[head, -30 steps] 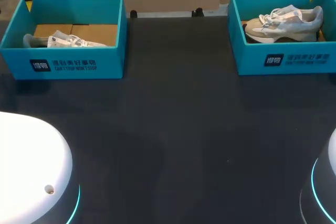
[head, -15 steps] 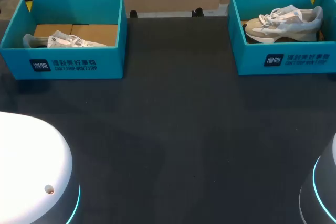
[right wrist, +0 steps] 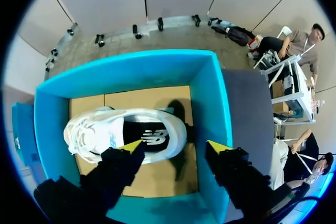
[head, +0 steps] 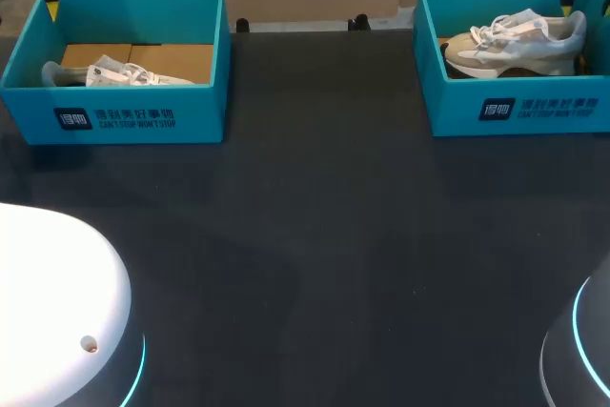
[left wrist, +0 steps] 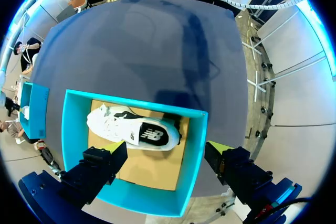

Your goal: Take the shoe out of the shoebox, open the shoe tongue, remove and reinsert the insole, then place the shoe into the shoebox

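Observation:
Two teal shoeboxes stand at the table's far corners. The left shoebox [head: 114, 116] [left wrist: 194, 156] holds a white shoe [head: 114, 73] [left wrist: 131, 132] standing upright on its sole. My left gripper [head: 52, 5] [left wrist: 163, 156] hangs open above that box's far left corner, well over the shoe. The right shoebox [head: 515, 107] [right wrist: 210, 103] holds a beige and white shoe [head: 519, 40] [right wrist: 115, 129] with a dark insole. My right gripper [head: 570, 9] [right wrist: 175, 148] is open and at about the height of this box's rim, over the shoe's heel end. One of its fingertips [right wrist: 131, 146] overlaps the shoe's heel, the other stands by the box wall.
Both boxes have brown cardboard floors [right wrist: 152, 95]. The dark table [head: 315, 235] stretches between them and toward the near edge. My arms' white bases [head: 57, 312] rise at the near left and near right corners.
My right gripper has come down over the right shoebox toward the shoe's heel. The left gripper and both shoes have not moved.

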### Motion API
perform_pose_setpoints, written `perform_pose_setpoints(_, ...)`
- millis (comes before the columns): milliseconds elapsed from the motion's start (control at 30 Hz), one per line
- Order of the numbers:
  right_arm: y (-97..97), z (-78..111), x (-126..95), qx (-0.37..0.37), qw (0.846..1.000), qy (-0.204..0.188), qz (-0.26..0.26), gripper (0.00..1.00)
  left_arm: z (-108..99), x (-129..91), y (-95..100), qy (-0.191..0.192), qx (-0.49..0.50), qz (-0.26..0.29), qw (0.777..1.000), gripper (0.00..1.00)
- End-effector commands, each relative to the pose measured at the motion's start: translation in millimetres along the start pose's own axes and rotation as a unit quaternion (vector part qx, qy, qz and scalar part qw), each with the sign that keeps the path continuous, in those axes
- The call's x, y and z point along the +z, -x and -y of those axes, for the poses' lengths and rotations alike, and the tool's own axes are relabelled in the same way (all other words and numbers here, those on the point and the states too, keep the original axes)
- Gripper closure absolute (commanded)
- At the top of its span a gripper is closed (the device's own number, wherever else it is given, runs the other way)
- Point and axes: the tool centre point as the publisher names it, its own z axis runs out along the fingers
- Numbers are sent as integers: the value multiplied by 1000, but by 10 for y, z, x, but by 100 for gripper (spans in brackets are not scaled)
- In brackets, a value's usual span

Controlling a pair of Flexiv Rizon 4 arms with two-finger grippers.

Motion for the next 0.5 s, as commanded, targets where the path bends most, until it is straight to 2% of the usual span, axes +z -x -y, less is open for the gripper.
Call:
perform_pose_setpoints(33, -14, -75, 91, 4, 1000, -8, 3, 49, -4, -5, -2, 0, 0, -1, 1000, 0)
perform_pose_setpoints(67, -15, -74, 94, 5, 1000, -9, 4, 51, -4, -5, -2, 0, 0, -1, 1000, 0)
perform_pose_setpoints(500, -8, -64, 247, 0, 1000, -17, 26, 53, -4, -5, -2, 0, 0, -1, 1000, 0)
